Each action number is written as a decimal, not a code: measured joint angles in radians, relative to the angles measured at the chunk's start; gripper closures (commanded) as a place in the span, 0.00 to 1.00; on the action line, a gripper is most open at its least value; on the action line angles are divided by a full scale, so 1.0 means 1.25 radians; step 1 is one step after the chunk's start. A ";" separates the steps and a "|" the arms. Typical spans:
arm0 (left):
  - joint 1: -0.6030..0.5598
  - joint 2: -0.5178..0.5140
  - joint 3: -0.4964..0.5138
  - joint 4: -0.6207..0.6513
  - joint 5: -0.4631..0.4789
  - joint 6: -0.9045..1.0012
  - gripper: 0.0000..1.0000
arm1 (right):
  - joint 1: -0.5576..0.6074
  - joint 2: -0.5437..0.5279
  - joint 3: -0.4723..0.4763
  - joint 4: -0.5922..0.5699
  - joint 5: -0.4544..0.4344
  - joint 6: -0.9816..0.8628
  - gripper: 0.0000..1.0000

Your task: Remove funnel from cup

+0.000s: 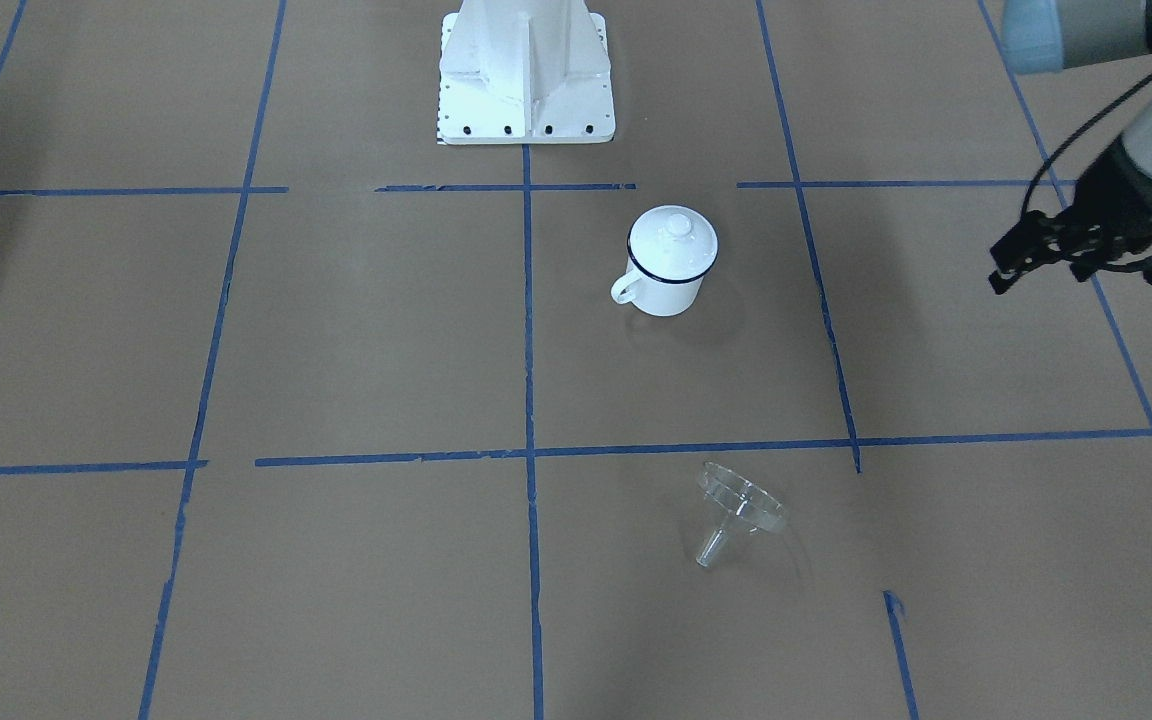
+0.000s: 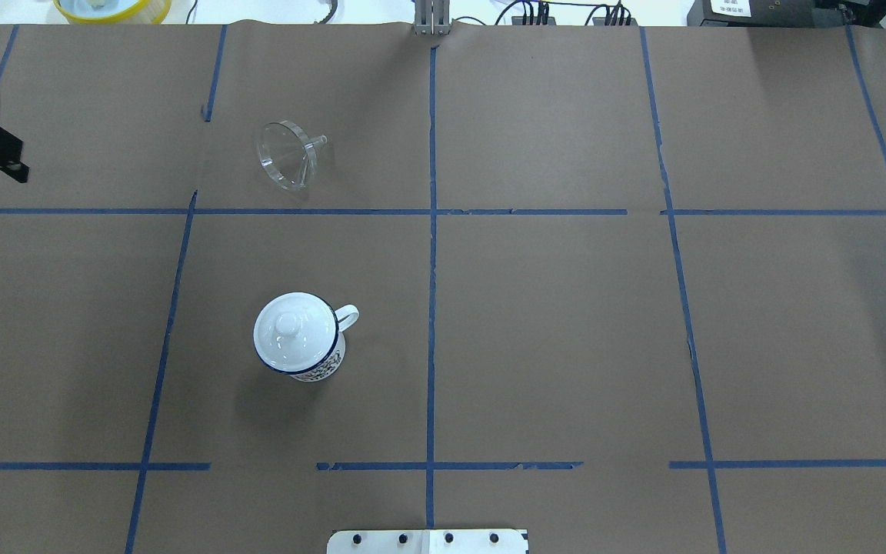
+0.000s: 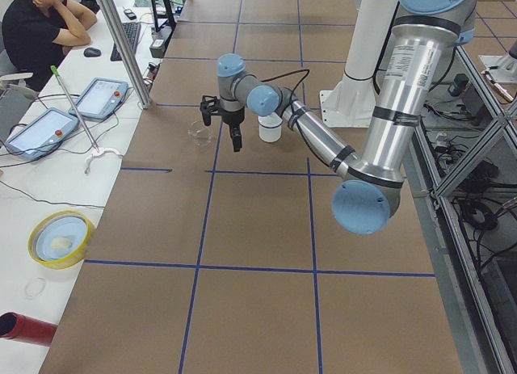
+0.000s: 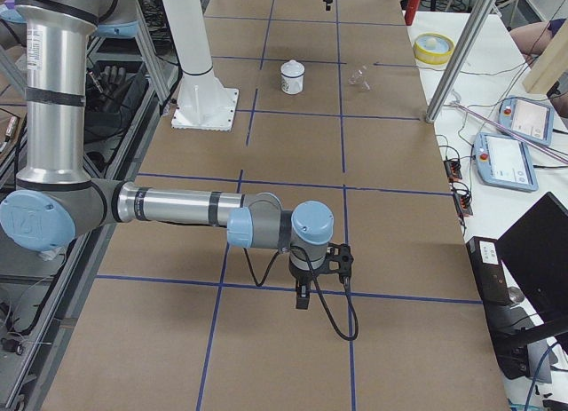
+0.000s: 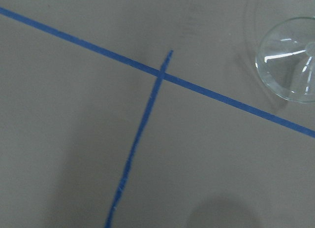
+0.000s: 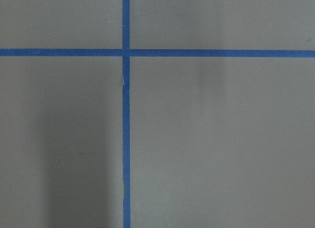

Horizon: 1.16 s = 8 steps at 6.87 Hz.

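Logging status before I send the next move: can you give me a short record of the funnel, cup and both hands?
funnel: on its side on the table, apart from the cup
cup: upright, white lid on it
left hand: looks open, empty, above the table off to the side
right hand: far from both things; open
task: funnel already out of the cup

funnel (image 1: 742, 506) was off the cup (image 1: 668, 290)
The clear funnel lay tipped on its side on the tabletop (image 1: 336, 340), well apart from the upright white cup, which had a dark blue rim and a domed lid (image 1: 674, 238) sitting on it.
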 measured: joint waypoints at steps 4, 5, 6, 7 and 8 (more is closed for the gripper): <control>-0.255 -0.004 0.342 -0.184 -0.044 0.325 0.00 | 0.000 0.000 0.000 0.000 0.000 0.000 0.00; -0.272 -0.004 0.383 -0.223 -0.046 0.330 0.00 | 0.000 0.000 0.000 0.000 0.000 0.000 0.00; -0.277 0.006 0.384 -0.238 -0.046 0.329 0.00 | 0.000 0.000 0.000 0.000 0.000 0.000 0.00; -0.275 0.017 0.374 -0.246 -0.026 0.327 0.00 | 0.000 0.000 0.000 0.000 0.000 0.000 0.00; -0.273 0.029 0.371 -0.254 0.003 0.326 0.00 | 0.000 0.000 0.000 0.000 0.000 0.000 0.00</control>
